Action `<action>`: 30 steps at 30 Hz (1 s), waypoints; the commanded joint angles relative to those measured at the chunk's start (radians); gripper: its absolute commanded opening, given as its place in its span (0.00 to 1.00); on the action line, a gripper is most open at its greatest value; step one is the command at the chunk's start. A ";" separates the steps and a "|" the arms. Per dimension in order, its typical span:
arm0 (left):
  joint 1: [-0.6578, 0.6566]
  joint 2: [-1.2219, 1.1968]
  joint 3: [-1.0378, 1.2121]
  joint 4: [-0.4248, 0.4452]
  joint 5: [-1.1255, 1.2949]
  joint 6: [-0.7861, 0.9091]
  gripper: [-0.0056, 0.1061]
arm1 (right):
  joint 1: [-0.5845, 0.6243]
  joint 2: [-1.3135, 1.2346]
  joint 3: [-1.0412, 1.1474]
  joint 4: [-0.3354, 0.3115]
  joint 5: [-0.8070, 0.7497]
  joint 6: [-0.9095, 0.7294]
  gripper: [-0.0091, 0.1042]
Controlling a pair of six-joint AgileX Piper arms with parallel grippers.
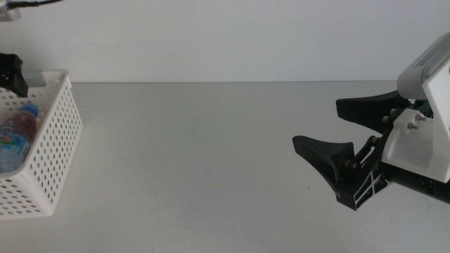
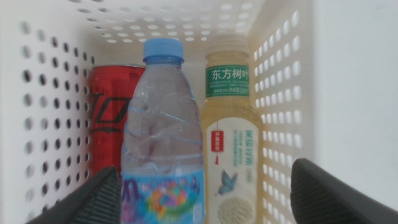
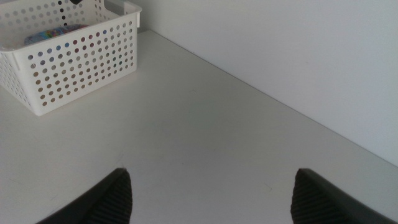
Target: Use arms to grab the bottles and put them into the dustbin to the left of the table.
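The left gripper [image 2: 199,186], jaws wide and empty, hangs over the white perforated plastic dustbin [image 1: 53,133] at the table's [image 1: 211,161] left edge, where the clear blue-capped water bottle [image 2: 163,124], red soda can [image 2: 109,118] and yellow tea bottle [image 2: 231,130] lie, so the task looks finished and only withdrawal seems needed, while the right gripper [image 1: 330,133] waits wide by the right edge.

Light-grey table [image 1: 211,161], flat and plain. One item rests directly on it: a white perforated dustbin [image 1: 53,147] at the left edge (round holes through its walls).
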 commanded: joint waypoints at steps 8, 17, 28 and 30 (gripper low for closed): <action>-0.037 -0.219 -0.031 -0.097 0.055 0.021 0.89 | 0.003 -0.013 -0.026 -0.004 -0.072 -0.012 0.66; -0.079 -0.415 -0.010 -0.197 0.155 0.134 0.89 | 0.003 -0.013 -0.026 -0.004 -0.071 -0.012 0.66; -0.380 -0.878 0.452 -0.091 -0.416 0.025 0.89 | 0.003 -0.013 -0.026 -0.004 -0.071 -0.012 0.66; -0.390 -0.928 0.506 -0.052 -0.467 -0.019 0.89 | 0.003 -0.013 -0.026 -0.004 -0.071 -0.012 0.66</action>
